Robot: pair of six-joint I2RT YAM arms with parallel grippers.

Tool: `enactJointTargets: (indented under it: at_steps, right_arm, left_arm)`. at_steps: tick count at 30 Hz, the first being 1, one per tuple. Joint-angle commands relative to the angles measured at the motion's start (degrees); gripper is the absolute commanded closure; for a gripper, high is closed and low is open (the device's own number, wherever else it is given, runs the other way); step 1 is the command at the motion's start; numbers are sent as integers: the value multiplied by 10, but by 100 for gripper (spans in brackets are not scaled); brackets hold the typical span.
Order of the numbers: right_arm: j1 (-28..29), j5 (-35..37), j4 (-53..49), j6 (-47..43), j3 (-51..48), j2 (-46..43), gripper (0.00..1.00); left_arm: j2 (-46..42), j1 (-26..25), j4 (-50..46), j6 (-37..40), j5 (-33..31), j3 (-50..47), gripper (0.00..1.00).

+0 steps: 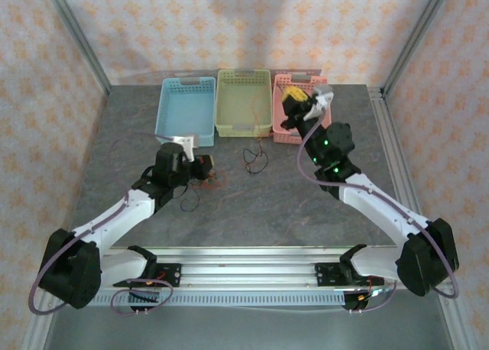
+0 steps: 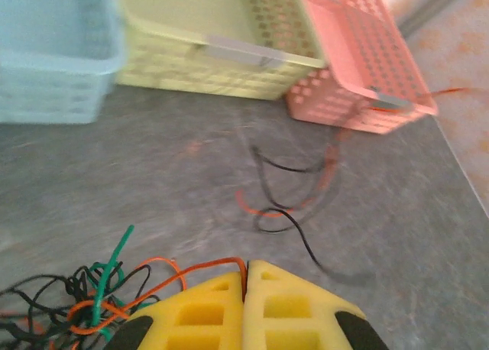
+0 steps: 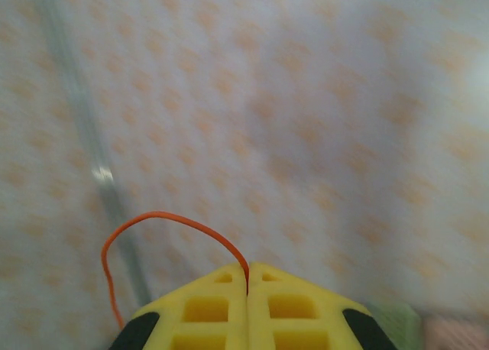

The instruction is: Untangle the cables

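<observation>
Here, your stock as it stands.

1. Left pincer (image 2: 246, 272): held low over the grey bench (image 1: 306, 205). Its yellow fingers (image 2: 202, 315) are pressed together, pinching an orange wire (image 2: 218, 263) at the tips. That wire runs off to the pincer's left.

2. Tangled bunch (image 2: 69, 304): black and orange wires caught up with a green tie (image 2: 114, 258). It lies on the bench just left of the left pincer's tips, and the pinched orange wire leads into it.

3. Loose wires (image 2: 286, 205): thin black and orange strands. They lie on the bench ahead of the left pincer and a little to its right, apart from the bunch.

4. Right pincer (image 3: 247, 280): raised off the bench. Its fingers are pressed together, pinching a second orange wire (image 3: 172, 218). That wire arches up from the tips and drops to the pincer's left.

5. Three baskets: blue basket (image 2: 53, 67), yellow-green basket (image 2: 206, 29) and pink basket (image 2: 359, 59). They stand in a row beyond the left pincer, past the loose wires. In the overhead view you see the pink one under the right pincer.
</observation>
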Motion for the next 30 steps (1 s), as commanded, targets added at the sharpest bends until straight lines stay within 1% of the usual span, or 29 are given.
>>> enactJointTargets:
  at_steps: [1,3,6,8,10,14,18,19,20,21,23,24,26,27,30]
  right_arm:
    - [-21,158,56,-26,-78,-51,100]
    - [-34,214,68,-26,-122,-65,100]
    - [-49,252,102,-26,-181,-72,100]
    - [-60,252,131,-12,-213,-65,100]
    - [-66,259,153,-3,-235,-55,100]
    - [-82,266,202,9,-258,-33,100]
    - [-93,261,202,17,-258,-33,100]
    - [-94,259,202,19,-258,-32,100]
    - [-95,257,204,21,-258,-30,100]
    - [-95,257,206,23,-259,-28,100]
    - [-96,253,211,25,-259,-22,100]
    - [-96,252,212,25,-259,-21,100]
    - [-96,250,213,25,-260,-21,100]
    - [-96,249,212,25,-260,-20,100]
    - [-97,246,212,24,-260,-22,100]
  left_arm:
    - [24,-35,-51,35,14,55,100]
    - [48,-49,-65,39,15,76,100]
    - [95,-73,-101,56,10,118,100]
    - [124,-83,-132,62,-6,147,100]
    - [153,-88,-159,64,-8,171,100]
    - [205,-96,-250,85,-27,225,100]
    - [206,-100,-295,90,-57,224,100]
    - [205,-100,-299,90,-65,223,96]
    - [206,-100,-309,90,-76,226,82]
    - [211,-100,-318,91,-83,233,66]
    - [218,-100,-322,89,-84,246,49]
    - [221,-100,-320,90,-76,253,43]
    - [225,-102,-308,87,-53,269,34]
    - [231,-105,-304,86,-44,284,31]
    - [272,-129,-325,98,-51,351,28]
